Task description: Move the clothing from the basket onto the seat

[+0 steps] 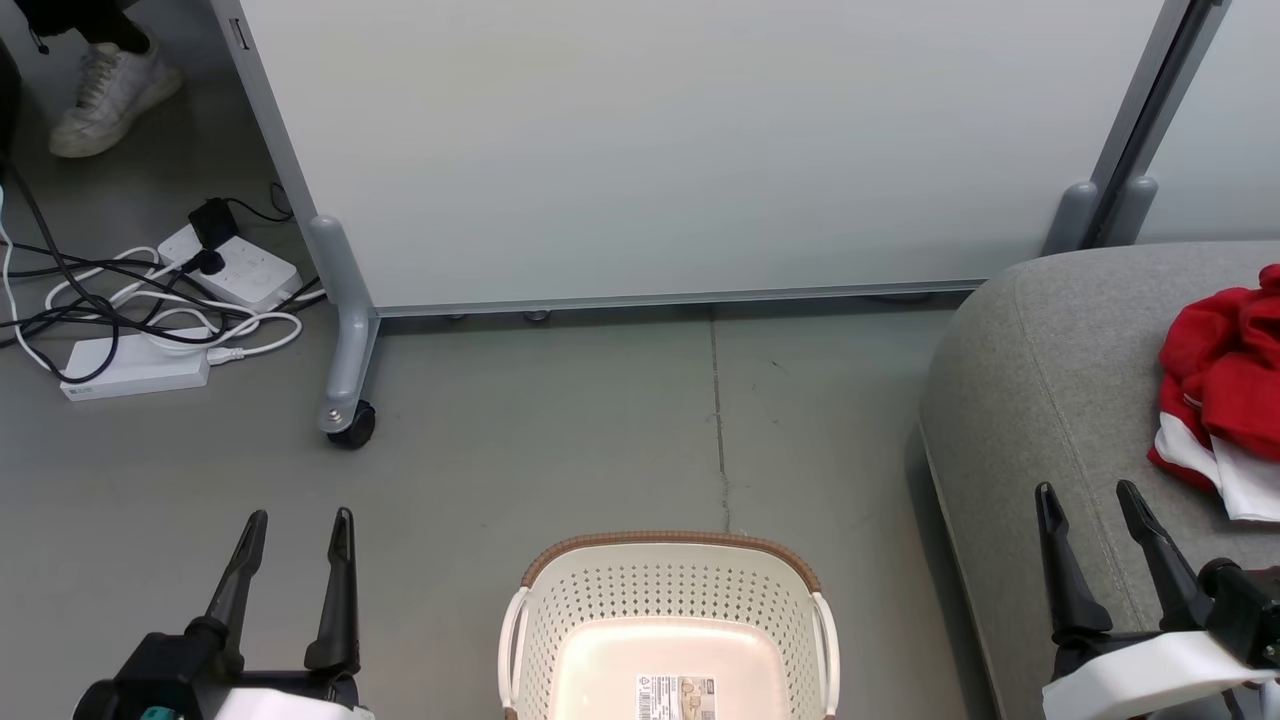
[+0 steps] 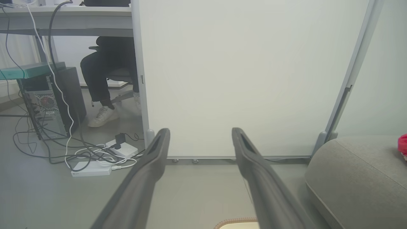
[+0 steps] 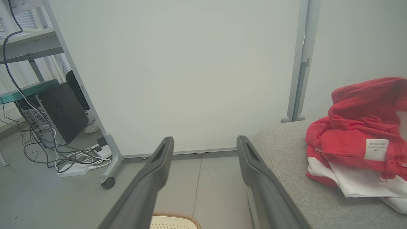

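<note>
The red and white clothing lies bunched on the grey seat at the right; in the right wrist view the clothing shows a small white label. The white basket with its brown rim stands on the floor at the bottom centre, with nothing inside but a barcode label on its bottom. My left gripper hangs open over the floor left of the basket. My right gripper is open above the seat's front edge, left of the clothing. Both hold nothing.
A white wheeled partition stands behind the basket, its caster on the grey floor. Power strips and tangled cables lie at the far left. A person's white shoe rests at the top left, beside a desk and computer tower.
</note>
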Controlling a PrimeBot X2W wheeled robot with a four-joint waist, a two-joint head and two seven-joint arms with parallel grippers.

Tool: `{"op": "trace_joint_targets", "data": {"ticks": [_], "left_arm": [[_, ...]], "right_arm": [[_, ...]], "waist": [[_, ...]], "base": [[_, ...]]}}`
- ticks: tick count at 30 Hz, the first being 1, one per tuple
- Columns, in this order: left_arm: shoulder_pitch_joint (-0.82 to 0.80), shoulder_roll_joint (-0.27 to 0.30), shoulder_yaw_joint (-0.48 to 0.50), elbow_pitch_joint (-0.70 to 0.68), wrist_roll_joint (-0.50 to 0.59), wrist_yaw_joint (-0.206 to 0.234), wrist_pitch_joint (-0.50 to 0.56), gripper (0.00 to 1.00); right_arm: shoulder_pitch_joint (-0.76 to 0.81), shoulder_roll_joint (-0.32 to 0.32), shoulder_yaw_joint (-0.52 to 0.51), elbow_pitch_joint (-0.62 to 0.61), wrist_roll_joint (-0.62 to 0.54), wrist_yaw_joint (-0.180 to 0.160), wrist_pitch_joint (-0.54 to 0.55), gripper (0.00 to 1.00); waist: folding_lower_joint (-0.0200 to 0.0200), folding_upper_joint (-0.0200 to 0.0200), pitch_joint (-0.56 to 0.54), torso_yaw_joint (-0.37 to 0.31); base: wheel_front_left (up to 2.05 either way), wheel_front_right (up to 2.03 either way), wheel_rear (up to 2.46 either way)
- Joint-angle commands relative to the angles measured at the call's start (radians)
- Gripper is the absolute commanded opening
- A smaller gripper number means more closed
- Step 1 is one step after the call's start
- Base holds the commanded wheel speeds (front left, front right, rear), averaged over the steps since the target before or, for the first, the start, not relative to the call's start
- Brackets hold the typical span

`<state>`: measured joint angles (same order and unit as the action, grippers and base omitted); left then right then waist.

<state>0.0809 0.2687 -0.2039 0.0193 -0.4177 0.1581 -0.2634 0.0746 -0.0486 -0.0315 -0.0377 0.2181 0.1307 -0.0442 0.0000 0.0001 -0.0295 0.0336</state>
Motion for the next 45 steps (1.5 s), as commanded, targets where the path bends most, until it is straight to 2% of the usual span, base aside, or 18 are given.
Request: {"op": "trace_joint_targets", "data": {"ticks": [1,26,27,31,45], "left_arm": [[0.016,0.002,0.001,0.009,0.009,-0.007,-0.002,1.0],[-0.006,-0.024,0.01,0.062,0.021,-0.031,-0.002,1.0],[0.01,-0.028,0.005,0.06,0.015,-0.027,0.0,0.0],[0.017,-0.04,0.002,0.083,0.005,-0.028,0.004,0.0],[-0.101,-0.072,0.071,0.185,-0.209,-0.077,0.081,0.0]], "right_arm": [[0.012,-0.005,-0.004,-0.001,-0.002,0.0,0.0,1.0],[0.0,-0.005,0.012,0.006,0.022,0.0,0.009,1.0],[0.0,0.0,0.012,0.009,0.022,0.0,0.004,0.0],[0.003,0.008,0.01,0.035,0.031,0.0,0.006,0.0],[-0.1,0.005,-0.015,0.144,0.278,0.0,0.029,0.0]], "waist": [[0.0,-0.0001,-0.002,0.002],[0.0,-0.0001,0.004,0.005],[0.0,-0.0001,0.004,0.005],[0.0,-0.0001,0.005,0.005],[0.0,-0.0001,0.01,0.001]], "base": [[0.0,0.0,0.0],[0.0,0.0,0.0],[0.0,0.0,0.0],[0.0,0.0,0.0],[0.0,0.0,0.0]]}}
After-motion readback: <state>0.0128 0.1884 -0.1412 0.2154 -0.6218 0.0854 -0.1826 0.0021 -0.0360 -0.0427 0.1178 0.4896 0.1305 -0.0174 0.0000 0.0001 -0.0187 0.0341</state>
